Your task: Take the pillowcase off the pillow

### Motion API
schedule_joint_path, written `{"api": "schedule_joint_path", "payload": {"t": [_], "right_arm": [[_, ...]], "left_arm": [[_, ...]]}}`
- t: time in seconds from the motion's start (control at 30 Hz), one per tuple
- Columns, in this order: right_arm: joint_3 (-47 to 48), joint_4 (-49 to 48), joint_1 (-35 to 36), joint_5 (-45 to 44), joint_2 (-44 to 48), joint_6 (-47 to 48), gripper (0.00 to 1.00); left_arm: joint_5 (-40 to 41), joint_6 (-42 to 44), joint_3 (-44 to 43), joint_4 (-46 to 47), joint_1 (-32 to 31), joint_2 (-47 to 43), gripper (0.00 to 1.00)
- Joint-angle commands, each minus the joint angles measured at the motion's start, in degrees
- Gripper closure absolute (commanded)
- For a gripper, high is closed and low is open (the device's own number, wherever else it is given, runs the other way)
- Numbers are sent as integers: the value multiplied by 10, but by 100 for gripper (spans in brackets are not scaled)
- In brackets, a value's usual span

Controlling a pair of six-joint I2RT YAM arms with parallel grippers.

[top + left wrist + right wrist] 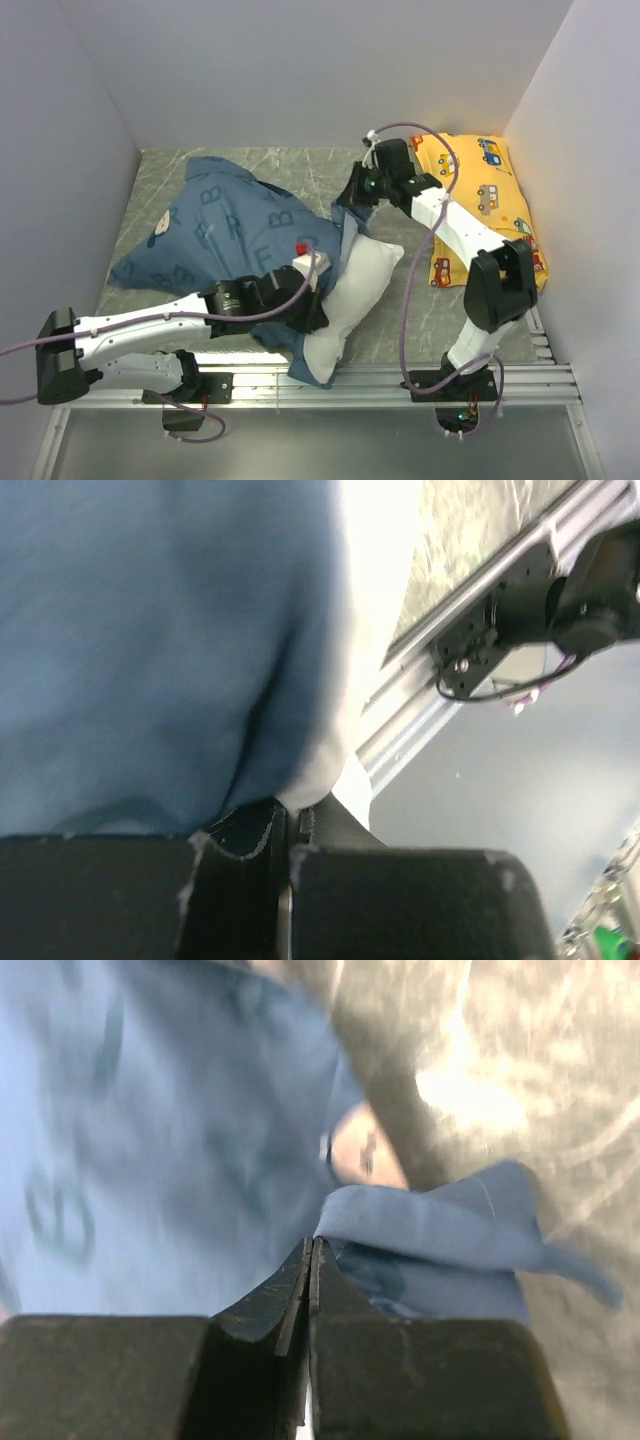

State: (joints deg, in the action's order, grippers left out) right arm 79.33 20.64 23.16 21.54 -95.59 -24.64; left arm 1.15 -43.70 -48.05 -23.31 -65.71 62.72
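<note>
Soft blue pillowcase (230, 225) pulls best by its loose edge at one o'clock, where my right hand (312, 1250) is clamped on it.

Off to the right of the right claw (352, 196) there's a yellow pillow (497, 190) printed with little cars. It lies flat, close along the right-hand wall, and its far end sits a bit farther back than the claw. Under both claws is a grey-green marbled tabletop (300, 165), and bare stretches of it show behind the right claw and out to its right. Plain white walls (300, 70) box in the back and both sides. On the near side of the left claw (316, 300), silver metal rails (380, 382) run across the table's front edge. In that claw's own camera they slant past on its right.
</note>
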Motion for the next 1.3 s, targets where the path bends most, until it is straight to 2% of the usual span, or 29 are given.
{"api": "schedule_joint_path", "payload": {"t": [0.0, 0.2, 0.33, 0.37, 0.47, 0.5, 0.53, 0.57, 0.67, 0.83, 1.0, 1.03, 1.17, 1.27], "right_arm": [[71, -14, 5, -14, -34, -63, 100], [180, -25, 7, -15, -136, -120, 100], [253, 29, 20, 0, -228, -89, 97], [253, 30, 23, 1, -231, -69, 95], [205, -4, 25, 5, -191, -69, 70], [195, -11, 22, 8, -175, -70, 50], [188, -12, 14, 11, -144, -70, 42], [193, -2, 9, 11, -132, -69, 29], [232, 40, 0, 3, -87, -58, 17], [289, 84, -19, 3, -42, -72, 12], [234, 82, -30, -30, 48, -83, 12], [195, 70, -31, -38, 89, -83, 12], [48, 27, -32, -67, 216, -85, 11], [-85, -4, -32, -98, 323, -91, 11]], "left_arm": [[-20, 13, -44, 12, -61, 39, 100], [-13, 8, -63, 27, -115, 79, 100], [-13, 13, -78, 48, -120, 72, 100], [16, 13, -86, 49, -119, 69, 100], [47, 21, -101, 39, -98, 61, 100], [50, 21, -101, 41, -88, 59, 100], [43, 23, -100, 50, -66, 57, 99], [38, 25, -100, 66, -57, 50, 94], [25, 35, -114, 91, -18, 47, 86], [-25, 56, -155, 117, 42, 87, 81], [-49, 55, -201, 136, 80, 138, 68], [-50, 51, -205, 141, 94, 143, 65], [-66, 42, -228, 149, 120, 157, 40], [-57, 41, -243, 137, 127, 150, 29]]}}
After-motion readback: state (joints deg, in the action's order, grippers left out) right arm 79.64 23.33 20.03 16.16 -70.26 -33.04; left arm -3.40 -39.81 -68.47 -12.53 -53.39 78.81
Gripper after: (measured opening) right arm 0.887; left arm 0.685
